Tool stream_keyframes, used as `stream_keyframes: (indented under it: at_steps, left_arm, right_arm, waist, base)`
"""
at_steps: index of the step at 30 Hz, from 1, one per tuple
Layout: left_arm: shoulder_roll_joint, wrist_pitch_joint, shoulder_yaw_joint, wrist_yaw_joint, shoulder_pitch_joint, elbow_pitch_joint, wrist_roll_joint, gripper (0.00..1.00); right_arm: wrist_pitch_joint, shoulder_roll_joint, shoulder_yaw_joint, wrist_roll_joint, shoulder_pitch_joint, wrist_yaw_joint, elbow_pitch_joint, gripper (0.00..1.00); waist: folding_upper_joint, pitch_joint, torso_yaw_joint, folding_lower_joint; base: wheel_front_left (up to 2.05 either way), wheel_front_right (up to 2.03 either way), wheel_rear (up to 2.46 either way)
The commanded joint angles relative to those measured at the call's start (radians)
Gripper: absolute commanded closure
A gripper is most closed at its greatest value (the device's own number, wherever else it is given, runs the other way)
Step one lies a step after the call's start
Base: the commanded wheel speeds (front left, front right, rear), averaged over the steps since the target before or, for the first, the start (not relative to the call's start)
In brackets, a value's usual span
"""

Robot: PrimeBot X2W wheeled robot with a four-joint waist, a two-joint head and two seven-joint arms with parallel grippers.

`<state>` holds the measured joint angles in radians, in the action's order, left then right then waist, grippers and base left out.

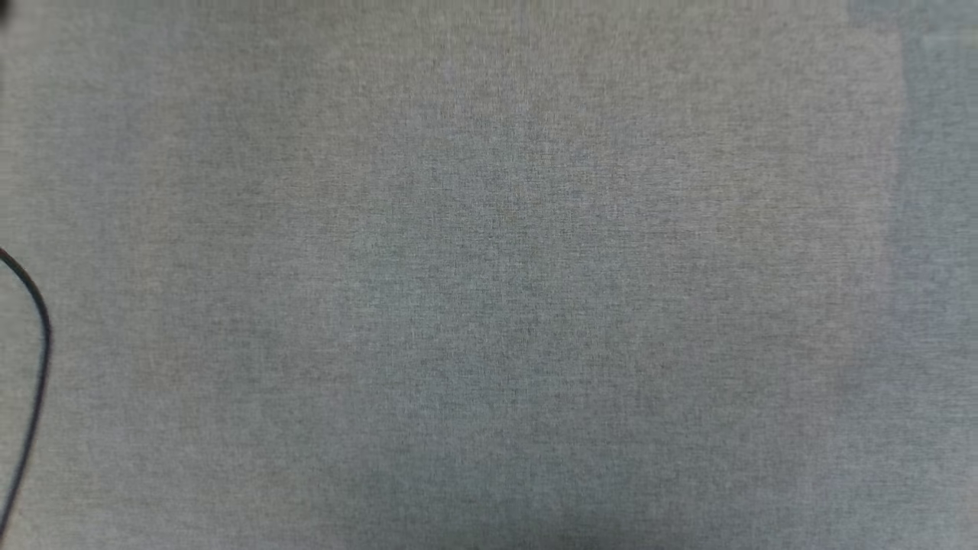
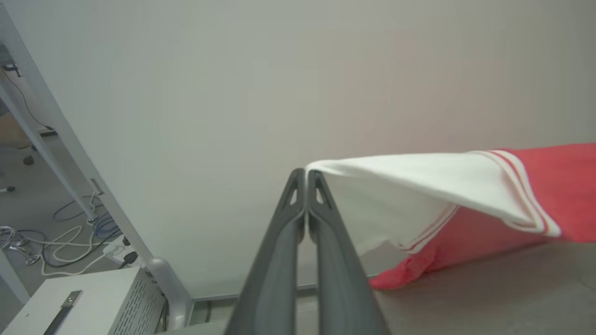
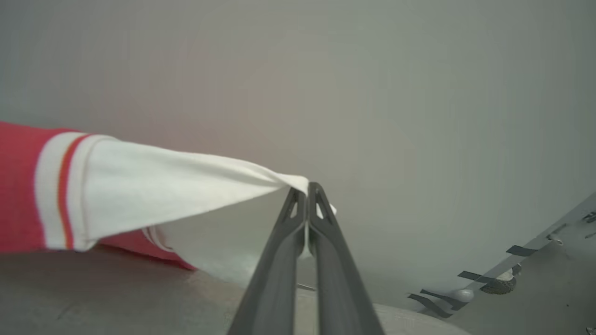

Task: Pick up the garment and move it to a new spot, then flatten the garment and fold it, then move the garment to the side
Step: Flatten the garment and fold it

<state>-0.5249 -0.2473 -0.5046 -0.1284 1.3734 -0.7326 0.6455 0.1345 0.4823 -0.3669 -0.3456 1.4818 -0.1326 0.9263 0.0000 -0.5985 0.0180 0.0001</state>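
The garment (image 2: 549, 186) is red with white sleeves and red-white striped trim. In the left wrist view my left gripper (image 2: 306, 173) is shut on the tip of one white sleeve (image 2: 419, 179), which stretches off to the right above the grey table (image 2: 489, 298). The red body sags down onto the table. In the right wrist view my right gripper (image 3: 307, 187) is shut on the tip of the other white sleeve (image 3: 163, 186), which runs left to the garment's red body (image 3: 18, 186). The head view looks down on bare grey table cloth (image 1: 489, 275).
A black cable (image 1: 34, 367) curves along the left edge of the head view. Beyond the table's far edge stands a pale wall (image 2: 233, 93). A white cabinet (image 2: 88, 302) and loose cables (image 2: 70, 237) lie on the floor to the left.
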Motion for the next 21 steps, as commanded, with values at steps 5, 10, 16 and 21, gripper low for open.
stream_keyframes:
  at_steps: [5,10,16,21]
  left_arm:
    - [0.009,-0.012,-0.042,-0.002,-0.228,0.02,0.047,1.0]
    - [0.003,-0.013,-0.071,-0.002,-0.428,0.049,0.082,1.0]
    - [-0.037,-0.008,-0.083,0.003,-0.646,0.091,0.122,1.0]
    - [-0.075,0.025,-0.103,0.025,-0.77,0.143,0.133,1.0]
  right_arm:
    - [-0.004,0.03,-0.059,-0.096,-0.215,0.002,-0.029,1.0]
    - [-0.037,0.075,-0.125,-0.195,-0.427,0.002,-0.116,1.0]
    - [-0.117,0.135,-0.177,-0.286,-0.641,0.002,-0.205,1.0]
    - [-0.21,0.172,-0.167,-0.356,-0.771,0.002,-0.255,1.0]
  waist:
    - [0.0,0.147,0.001,-0.0001]
    - [0.0,0.238,0.002,-0.0001]
    - [0.0,0.326,-0.007,-0.0001]
    - [0.0,0.379,-0.011,-0.0001]
  base:
    - [0.0,0.0,0.0]
    - [0.0,0.0,0.0]
    - [0.0,0.0,0.0]
    - [0.0,0.0,0.0]
